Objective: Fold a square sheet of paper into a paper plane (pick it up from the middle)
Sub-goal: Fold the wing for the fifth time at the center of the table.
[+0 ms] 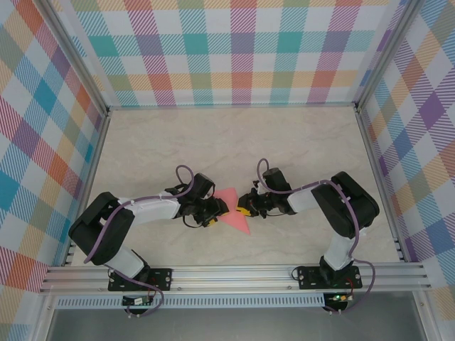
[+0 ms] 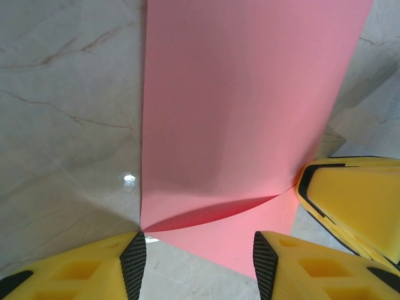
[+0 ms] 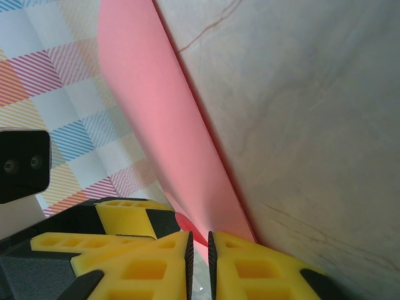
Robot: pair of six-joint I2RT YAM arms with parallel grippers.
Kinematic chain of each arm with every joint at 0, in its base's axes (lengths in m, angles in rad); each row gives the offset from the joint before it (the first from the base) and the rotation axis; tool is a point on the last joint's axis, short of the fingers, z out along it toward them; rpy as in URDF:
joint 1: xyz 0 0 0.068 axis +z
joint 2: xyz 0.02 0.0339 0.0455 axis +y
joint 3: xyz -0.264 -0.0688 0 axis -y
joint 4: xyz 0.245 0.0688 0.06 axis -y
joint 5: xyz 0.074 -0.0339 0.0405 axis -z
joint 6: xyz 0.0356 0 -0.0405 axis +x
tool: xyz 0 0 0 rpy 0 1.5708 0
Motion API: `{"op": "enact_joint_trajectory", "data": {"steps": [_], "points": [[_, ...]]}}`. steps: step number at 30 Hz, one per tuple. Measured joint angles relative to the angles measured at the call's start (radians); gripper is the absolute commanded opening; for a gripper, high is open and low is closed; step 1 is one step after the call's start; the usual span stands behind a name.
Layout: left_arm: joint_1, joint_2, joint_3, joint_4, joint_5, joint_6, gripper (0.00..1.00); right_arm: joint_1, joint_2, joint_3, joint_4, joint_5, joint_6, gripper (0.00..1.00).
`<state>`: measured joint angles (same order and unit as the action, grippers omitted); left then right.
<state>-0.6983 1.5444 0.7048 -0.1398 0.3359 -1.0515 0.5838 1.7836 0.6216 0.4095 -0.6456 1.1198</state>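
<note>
- paper plane (image 1: 234, 214): salmon-pink, on the marble table (image 2: 62, 125) between the two arms; edges partly covered from above.
- left gripper (image 2: 199, 257): jaws half apart, straddling the sheet's near edge, gripping nothing.
- right gripper (image 3: 199, 253): pads nearly together, pinching the paper's edge; too small to judge overhead.
- left wrist view adds a lifted fold.

The paper plane (image 1: 234, 219) is salmon-pink paper folded flat into a long triangle, broad at its far-left end and narrowing to a sharp point aimed at the near right. It lies on the pale marbled table (image 1: 213, 142), close to the near edge and about midway across. Seen from the left wrist its surface is smooth and matte. At one end a layer lifts slightly in a shallow curve, and a dark red shadow shows beneath the raised edge.
</note>
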Motion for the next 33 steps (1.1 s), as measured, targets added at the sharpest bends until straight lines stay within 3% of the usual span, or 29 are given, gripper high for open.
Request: {"op": "enact_joint_trajectory", "data": {"steps": [17,33], "points": [[0.0,0.006,-0.014,0.142,-0.014,-0.026,0.51,0.0,0.001,-0.011,0.024,0.0,0.003,0.17],[0.0,-0.092,-0.042,0.013,-0.103,-0.03,0.57,-0.011,0.017,-0.024,0.063,-0.018,0.048,0.14]]}}
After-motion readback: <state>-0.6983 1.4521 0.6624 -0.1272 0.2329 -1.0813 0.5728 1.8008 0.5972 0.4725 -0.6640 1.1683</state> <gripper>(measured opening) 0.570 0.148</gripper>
